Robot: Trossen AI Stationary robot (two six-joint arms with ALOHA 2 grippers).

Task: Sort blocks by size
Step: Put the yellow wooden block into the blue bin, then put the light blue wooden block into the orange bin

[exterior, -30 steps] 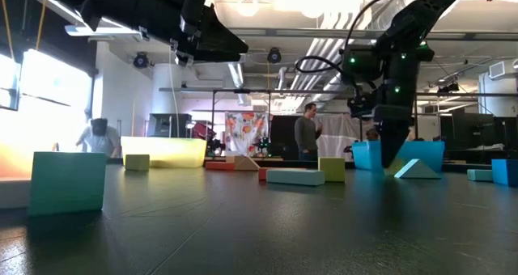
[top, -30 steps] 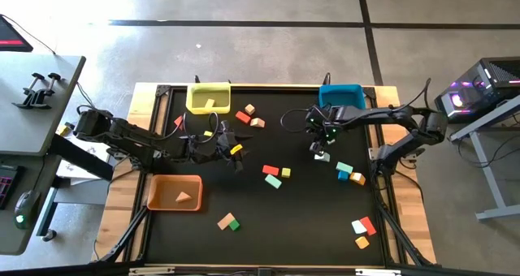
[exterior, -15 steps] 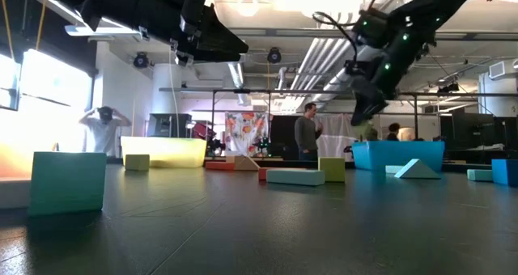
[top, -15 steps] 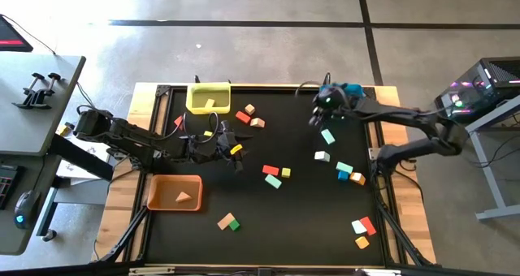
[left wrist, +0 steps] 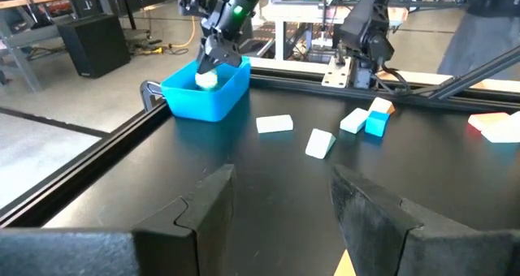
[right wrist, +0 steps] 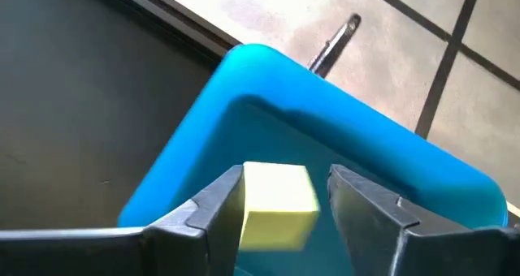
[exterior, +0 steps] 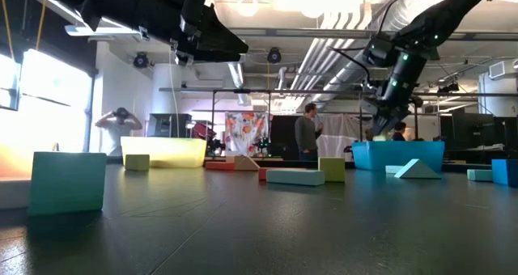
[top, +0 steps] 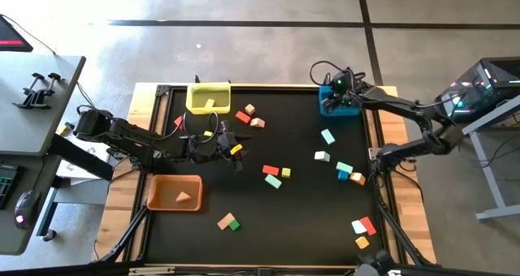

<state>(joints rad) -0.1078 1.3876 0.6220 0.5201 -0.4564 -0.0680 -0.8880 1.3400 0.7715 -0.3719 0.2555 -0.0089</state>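
Note:
My right gripper hangs over the blue bin at the table's far right corner, fingers pointing steeply down. A pale yellow block sits between its spread fingers, above the bin's inside. The left wrist view shows this block just under that gripper, at the bin's rim. My left gripper waits open above the table's left middle, with only bare table between its fingertips. Other blocks lie loose on the table. My right gripper has the pale block's side right against one finger. A narrow gap shows between the block and the other finger. I cannot tell whether it still touches the block. The fingers come from above, slanting down.
A yellow bin stands at the far left and an orange bin with an orange wedge near the left. Mint and white blocks lie right of centre, with red, green and yellow ones mid-table and more near the front.
My right gripper has risen from the table's right middle and swung toward the far right corner, coming over the blue bin. On the way it has turned and tipped.

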